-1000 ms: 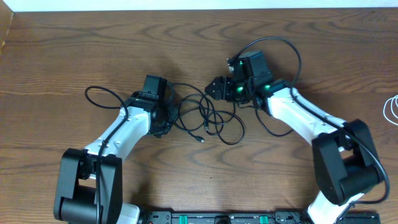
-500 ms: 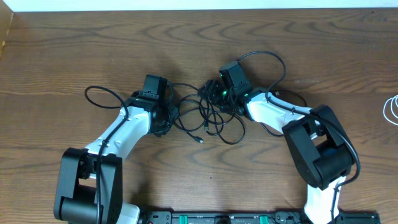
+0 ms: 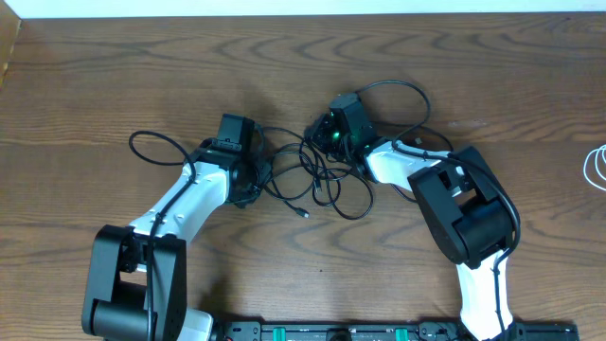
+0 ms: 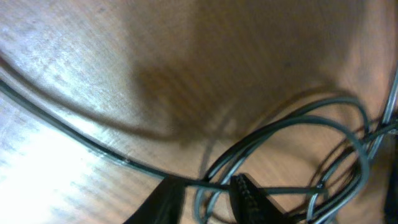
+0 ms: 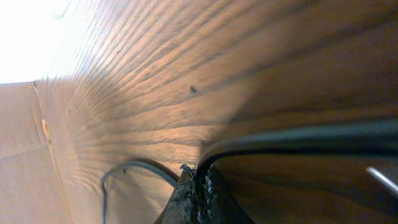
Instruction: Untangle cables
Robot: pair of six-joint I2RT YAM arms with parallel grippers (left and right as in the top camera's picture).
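Wooden table: brown grained boards are seen across the whole overhead frame, and both arms are reached in toward its middle.
Black cables: a loose tangle of thin overlapping loops is laid flat on the table at the centre of the overhead frame, between the two arms.
Plug end: one small plug is seen at the lower edge of the tangle, lying on bare wood.
Side loop: the left arm's own black cable is carried back along the arm at the left of the overhead frame, where a rounded loop is formed beside it.
White cable: a curved piece is seen at the right edge of the overhead frame, cut off by it and well apart from the tangle.
Left gripper: the fingers are held apart at the bottom of the wrist frame; black strands are passed through the gap and are not pinched.
Right gripper: the fingers are pressed together at the bottom of the wrist frame, and a black strand is clamped at their tips and led off to the right.
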